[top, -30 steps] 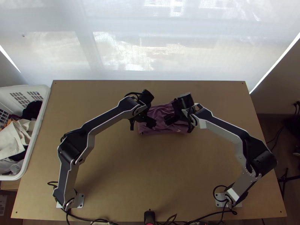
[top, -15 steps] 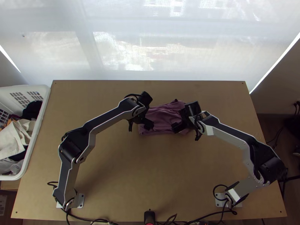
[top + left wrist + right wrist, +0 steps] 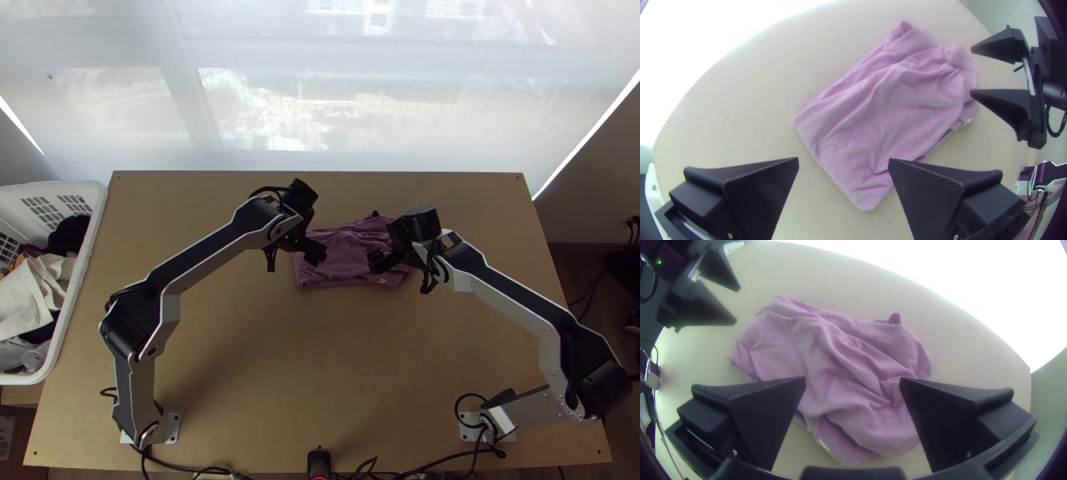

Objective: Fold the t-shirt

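My left gripper (image 3: 318,253) spread wide, my right gripper (image 3: 379,261) spread wide too, the two by opposite ends of the purple t-shirt (image 3: 346,254), the shirt folded up small and wrinkly, flat on the brown counter (image 3: 320,344), a white basket (image 3: 86,256) of clothes beside it.

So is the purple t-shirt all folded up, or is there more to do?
Mostly folded, it seems: the t-shirt lies in a small, layered bundle, with a fairly straight edge at the left gripper's end. Nothing is in hand; that gripper and the right gripper are both open. What's left is probably tidying: wrinkles run across the top, and the other end looks bunched and uneven.
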Controlling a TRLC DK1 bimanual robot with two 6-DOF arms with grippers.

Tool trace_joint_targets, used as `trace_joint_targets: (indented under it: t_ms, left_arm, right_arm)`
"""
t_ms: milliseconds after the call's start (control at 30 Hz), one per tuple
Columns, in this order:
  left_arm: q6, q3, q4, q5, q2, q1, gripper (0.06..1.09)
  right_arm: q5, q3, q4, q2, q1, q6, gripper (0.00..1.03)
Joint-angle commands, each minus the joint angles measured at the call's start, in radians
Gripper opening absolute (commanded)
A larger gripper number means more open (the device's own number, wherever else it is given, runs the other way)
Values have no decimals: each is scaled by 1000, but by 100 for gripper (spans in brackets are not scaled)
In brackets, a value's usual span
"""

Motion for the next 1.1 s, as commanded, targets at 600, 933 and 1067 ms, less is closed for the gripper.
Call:
trace_joint_targets:
  t_ms: [600,933,1067]
  left_arm:
    - [19,-217,-1,-99,-421,166,104]
    - [17,-272,-2,-99,-550,282,104]
    - [36,-310,-1,-107,-602,305,104]
  right_arm:
    - [0,171,69,357,162,-31,98]
    - [7,124,86,386,134,-33,98]
    - [10,125,89,386,93,-33,98]
